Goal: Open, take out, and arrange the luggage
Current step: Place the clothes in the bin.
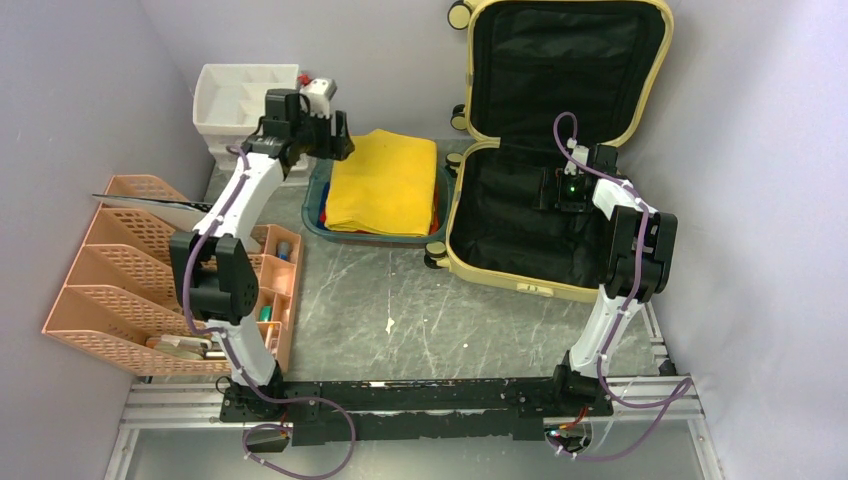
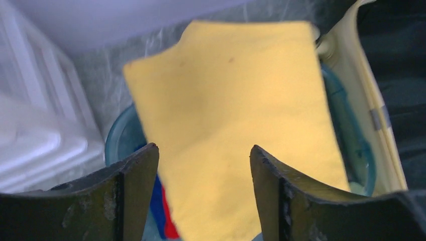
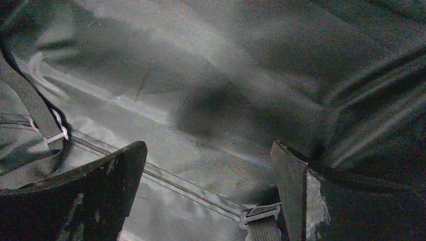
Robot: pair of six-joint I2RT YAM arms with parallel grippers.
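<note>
The luggage [image 1: 530, 278], a pale yellow hard-shell suitcase, lies open at the back right with its lid propped upright and its black lining showing. My right gripper [image 1: 563, 193] hangs inside the lower half; in the right wrist view it [image 3: 208, 148] stands open over bare black lining [image 3: 201, 75], near a grey strap buckle [image 3: 258, 213]. My left gripper [image 1: 335, 140] is open above the back left corner of a teal tray [image 1: 316, 205]. A folded yellow cloth [image 1: 385, 185] lies in that tray. In the left wrist view the left gripper [image 2: 203, 150] holds nothing, and the yellow cloth [image 2: 236, 90] lies below it.
A red and blue cloth [image 2: 161, 211] peeks out under the yellow one in the tray [image 2: 118, 138]. A white drawer unit [image 1: 235, 100] stands behind the tray. A peach desk organizer [image 1: 120, 270] fills the left side. The suitcase rim [image 2: 351, 65] borders the tray's right.
</note>
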